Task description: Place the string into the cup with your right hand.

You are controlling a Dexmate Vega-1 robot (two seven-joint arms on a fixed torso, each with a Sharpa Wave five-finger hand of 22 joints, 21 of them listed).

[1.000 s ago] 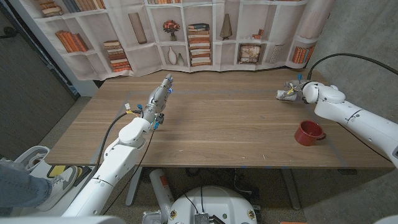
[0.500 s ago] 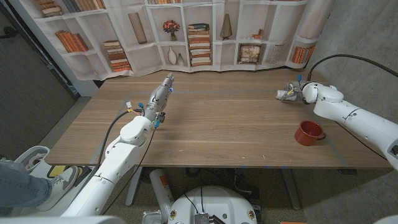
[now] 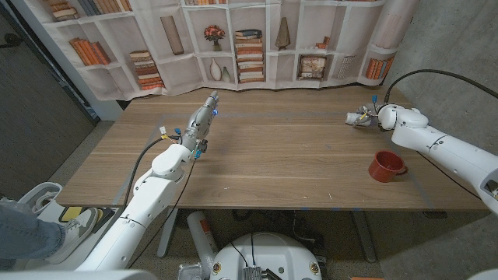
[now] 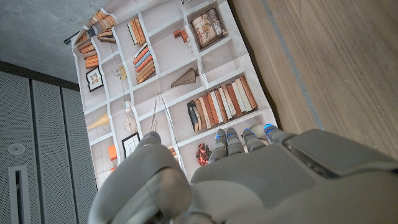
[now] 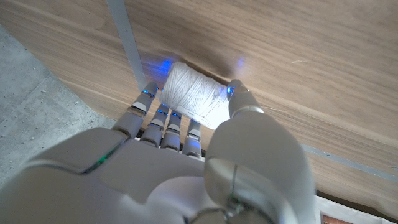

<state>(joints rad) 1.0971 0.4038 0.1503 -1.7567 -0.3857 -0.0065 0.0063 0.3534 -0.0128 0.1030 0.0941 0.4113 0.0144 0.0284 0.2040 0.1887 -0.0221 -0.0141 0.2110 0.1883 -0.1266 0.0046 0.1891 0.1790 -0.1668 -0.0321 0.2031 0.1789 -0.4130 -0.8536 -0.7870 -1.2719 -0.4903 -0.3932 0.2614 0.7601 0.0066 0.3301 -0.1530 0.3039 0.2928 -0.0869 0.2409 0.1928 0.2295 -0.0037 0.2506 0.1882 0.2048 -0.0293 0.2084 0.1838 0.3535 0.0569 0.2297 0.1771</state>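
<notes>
A white spool of string (image 3: 355,118) lies on the wooden table (image 3: 296,163) near its far right corner. My right hand (image 3: 368,115) is on it. In the right wrist view the spool (image 5: 189,98) sits between the fingers (image 5: 163,121) and the thumb, which touch it on opposite sides, and it still rests on the table. The red cup (image 3: 386,166) stands upright nearer the front edge, a short way from that hand. My left hand (image 3: 204,117) stands at the table's left half with fingers stretched out, holding nothing, and its back (image 4: 261,180) appears in the left wrist view.
A bookshelf-print curtain (image 3: 249,47) hangs just behind the table's far edge. A black cable (image 3: 436,74) arcs over the right arm. A pale tape strip (image 5: 127,43) crosses the wood by the spool. A person's leg (image 3: 23,233) is at the lower left.
The right forearm has edged slightly toward the spool and the hand has settled on it. The left arm and the cup have not moved.
</notes>
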